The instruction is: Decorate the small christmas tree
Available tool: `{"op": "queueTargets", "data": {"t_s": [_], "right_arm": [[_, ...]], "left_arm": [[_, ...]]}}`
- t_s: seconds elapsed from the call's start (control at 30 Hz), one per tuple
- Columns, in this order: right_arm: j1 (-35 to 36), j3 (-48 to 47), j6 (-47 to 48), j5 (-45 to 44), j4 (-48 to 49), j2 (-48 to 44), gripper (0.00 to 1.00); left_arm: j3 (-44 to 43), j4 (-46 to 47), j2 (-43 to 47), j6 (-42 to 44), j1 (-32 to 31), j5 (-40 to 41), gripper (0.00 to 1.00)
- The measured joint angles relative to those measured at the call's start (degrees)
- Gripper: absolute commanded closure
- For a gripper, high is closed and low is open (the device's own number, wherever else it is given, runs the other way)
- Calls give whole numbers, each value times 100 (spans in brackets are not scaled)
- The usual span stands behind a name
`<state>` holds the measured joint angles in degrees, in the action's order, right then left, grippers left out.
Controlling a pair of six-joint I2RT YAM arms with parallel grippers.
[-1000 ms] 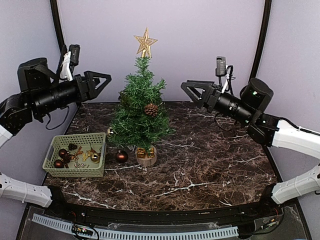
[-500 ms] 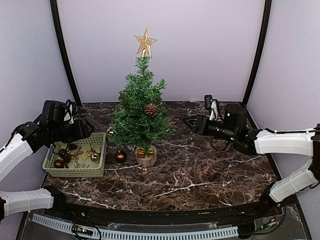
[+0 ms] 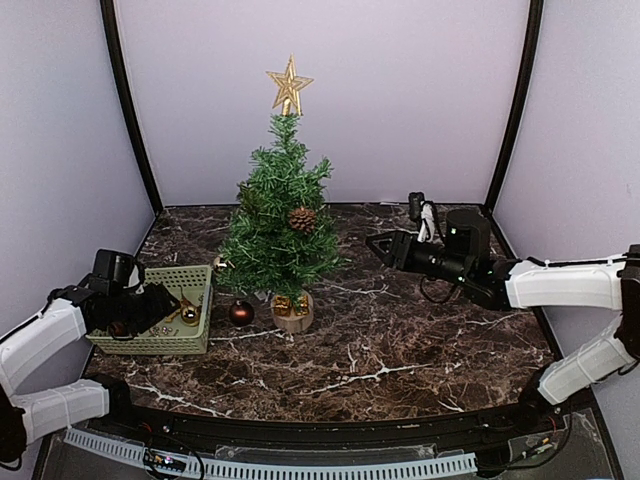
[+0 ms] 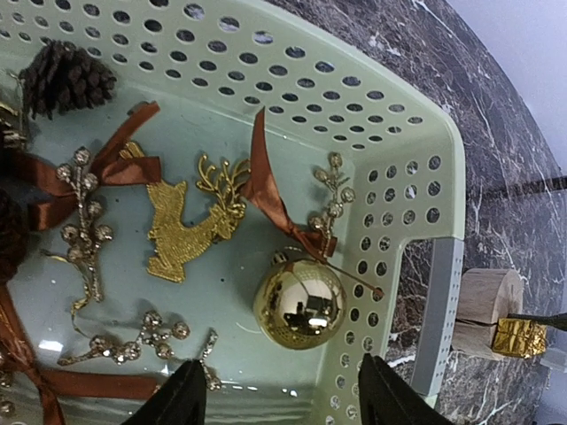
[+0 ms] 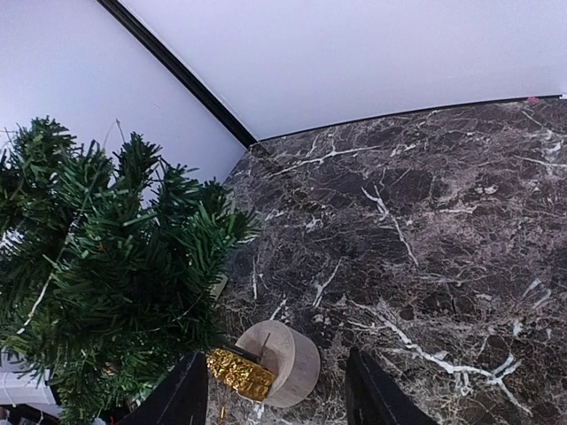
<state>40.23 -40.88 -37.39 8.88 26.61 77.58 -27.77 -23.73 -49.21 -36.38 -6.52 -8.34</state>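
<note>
Tree [image 3: 280,225] stands upright on its wooden base [image 3: 293,318], a little to 9 o'clock of the bench's [image 3: 420,330] middle, with a gold star [image 3: 289,87] on top, a pine cone [image 3: 302,219] in the branches, a gold gift [image 3: 291,304] on the base and a red ball [image 3: 242,313] just at 9 o'clock of it. At 9 o'clock of the tree, the left hand [image 4: 282,365] hangs over the basket [image 3: 190,275], fingers spread and empty, a gold ball [image 4: 299,303] just ahead of the tips beside a gold reindeer [image 4: 190,226]. Right hand [image 5: 276,359] hovers at 3 o'clock of the tree, pointing at it, fingers apart, nothing between them.
</note>
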Motion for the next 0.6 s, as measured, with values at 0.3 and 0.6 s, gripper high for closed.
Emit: {"op": "queueTargets", "data": {"t_s": [0.3,0.6], "right_arm": [[0,-7,0,15,-2,247,44],[0,-15,2,20,-11,247,43]], "left_arm": [[188,881,-647,-138,33,-634,37],[188,1471,-1390,-96,175,-715,33]]}}
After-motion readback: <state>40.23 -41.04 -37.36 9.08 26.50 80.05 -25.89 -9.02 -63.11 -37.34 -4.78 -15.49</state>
